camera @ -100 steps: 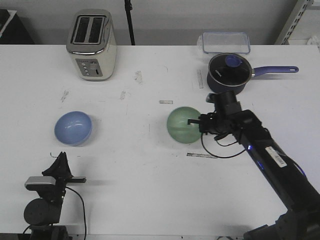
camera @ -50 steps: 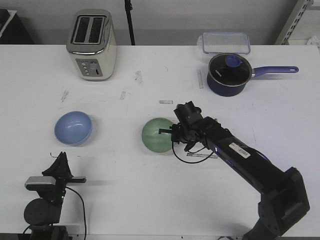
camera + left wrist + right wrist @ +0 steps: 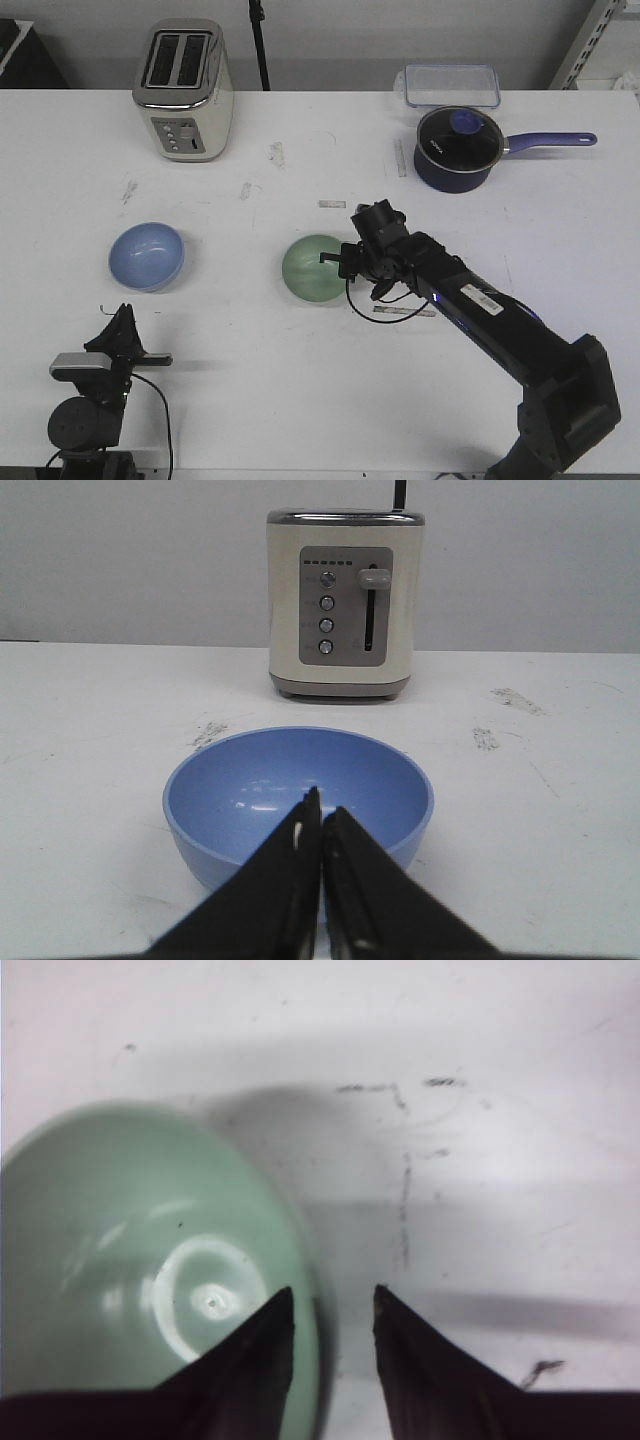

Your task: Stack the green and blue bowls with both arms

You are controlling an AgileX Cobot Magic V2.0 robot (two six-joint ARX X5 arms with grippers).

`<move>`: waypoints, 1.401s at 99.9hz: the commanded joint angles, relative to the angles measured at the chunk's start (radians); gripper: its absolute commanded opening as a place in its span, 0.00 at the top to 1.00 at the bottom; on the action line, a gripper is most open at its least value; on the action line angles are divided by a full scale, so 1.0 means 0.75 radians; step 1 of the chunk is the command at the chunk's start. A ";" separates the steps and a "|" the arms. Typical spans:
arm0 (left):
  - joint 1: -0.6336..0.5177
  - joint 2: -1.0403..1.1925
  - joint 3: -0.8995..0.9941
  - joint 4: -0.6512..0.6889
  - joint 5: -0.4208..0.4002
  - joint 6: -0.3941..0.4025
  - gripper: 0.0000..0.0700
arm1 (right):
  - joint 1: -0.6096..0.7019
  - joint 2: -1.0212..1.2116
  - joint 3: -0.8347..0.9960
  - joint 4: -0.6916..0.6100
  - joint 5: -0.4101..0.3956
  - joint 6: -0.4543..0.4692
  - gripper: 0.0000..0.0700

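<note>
Nearest, at the front-left corner of the bench (image 3: pixel 300 400), the left gripper (image 3: pixel 118 318) sat low with its two black fingers (image 3: pixel 290 880) pressed together and nothing between them. Just beyond its tips, toward the left edge, the blue bowl (image 3: pixel 146 256) stood upright on the white surface; the left wrist view showed its open hollow directly ahead of the joined fingertips, apart from them.

Farther in, near the middle of the bench, the right arm (image 3: pixel 480 310) reached in from the front-right corner. The right gripper (image 3: pixel 335 257) was at the edge of the green bowl (image 3: pixel 314 269) on the bowl's right side. In the right wrist view the bowl sat upside down, with one finger (image 3: pixel 255 1345) over its domed outer wall and the other off its right edge. Whether the pads actually pinched the wall could not be told. The two bowls stood well apart, the green one to the right of the blue one.

Toward the back edge, a cream toaster (image 3: pixel 183 90) stood at the left, and a dark navy saucepan (image 3: pixel 458 148) with a long handle stood at the right, a clear plastic container (image 3: pixel 451 85) just behind it.
</note>
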 commanded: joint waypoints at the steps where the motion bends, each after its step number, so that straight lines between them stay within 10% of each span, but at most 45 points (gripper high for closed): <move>1: 0.001 -0.003 -0.028 0.018 0.007 -0.006 1.00 | -0.001 -0.047 0.016 0.019 0.010 -0.033 0.66; 45: 0.001 -0.003 -0.028 0.018 0.007 -0.006 1.00 | -0.187 -0.503 -0.224 0.254 0.212 -0.643 0.60; 62: 0.001 -0.003 -0.028 0.018 0.007 -0.006 1.00 | -0.346 -0.805 -0.508 0.453 0.210 -0.967 0.98; 70: 0.001 -0.003 -0.028 0.018 0.007 -0.006 1.00 | -0.437 -0.950 -0.631 0.521 0.210 -1.048 0.99; 140: 0.001 -0.003 -0.028 0.018 0.007 -0.006 1.00 | -0.765 -1.953 -1.231 0.505 0.034 -0.785 0.99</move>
